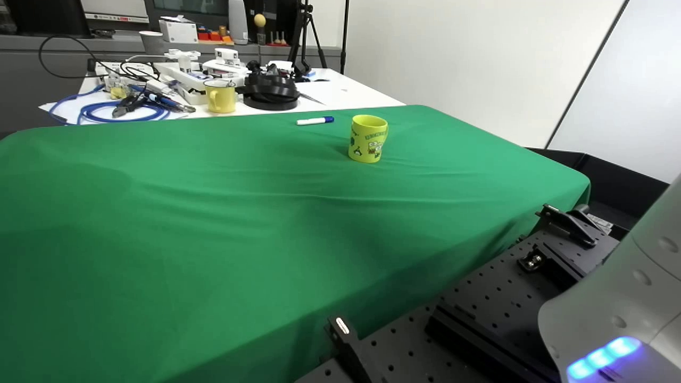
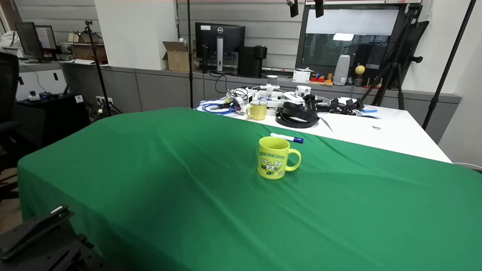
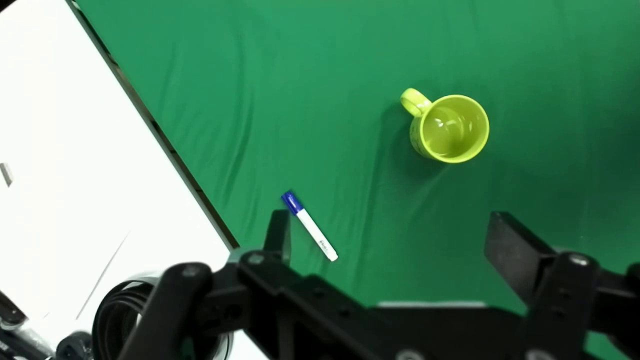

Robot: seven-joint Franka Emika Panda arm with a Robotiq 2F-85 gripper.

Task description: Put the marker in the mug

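One marker (image 3: pixel 317 234) and one mug (image 2: pixel 272 160) rest apart on one green cloth (image 1: pixel 213 202); one hand (image 3: pixel 389 227), spread wide

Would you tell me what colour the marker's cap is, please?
The cap is blue, clearest in the wrist view.

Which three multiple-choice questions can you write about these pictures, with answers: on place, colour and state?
1. Where is the marker relative to the mug?
A) inside it
B) on the cloth, apart from it
C) beneath it

2. What colour is the marker's cap?
A) blue
B) red
C) green

3. How is the claw?
A) shut on the marker
B) shut, empty
C) open

1B: the wrist view shows cloth between them.
2A: blue shows in all three views.
3C: the wrist view shows its fingers apart.
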